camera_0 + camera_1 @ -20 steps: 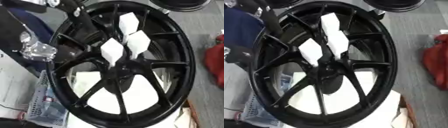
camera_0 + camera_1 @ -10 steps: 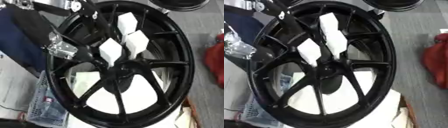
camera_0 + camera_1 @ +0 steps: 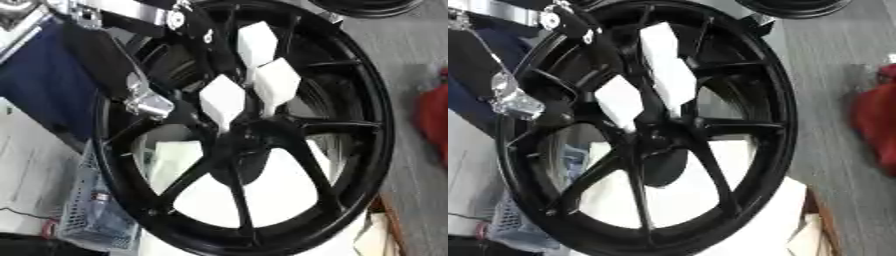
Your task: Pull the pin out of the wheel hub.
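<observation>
A large black wheel hub [image 3: 350, 125] with thin spokes fills both views, standing on a white surface. Three white block-shaped pins stick out around its centre: one high up [image 3: 256, 42], one to the right [image 3: 276, 82] and one to the left [image 3: 222, 99]. My left arm comes down from the upper left, black with silver joints. My left hand [image 3: 150, 106] is over the hub's left spokes, just left of the left pin. Its silver metal stands out against the black spokes, and a gap shows between it and the pin. My right hand shows in neither view.
A red thing [image 3: 433, 120] lies on the grey floor at the right. Blue cloth [image 3: 39, 75] lies at the left, a mesh basket [image 3: 87, 215] at the lower left. Another dark wheel [image 3: 367, 6] shows at the top edge. Cardboard [image 3: 376, 235] sits at the lower right.
My left arm and hand have moved right, from outside the hub's left rim to over the spokes, closer to the left pin. The pins have stayed in place.
</observation>
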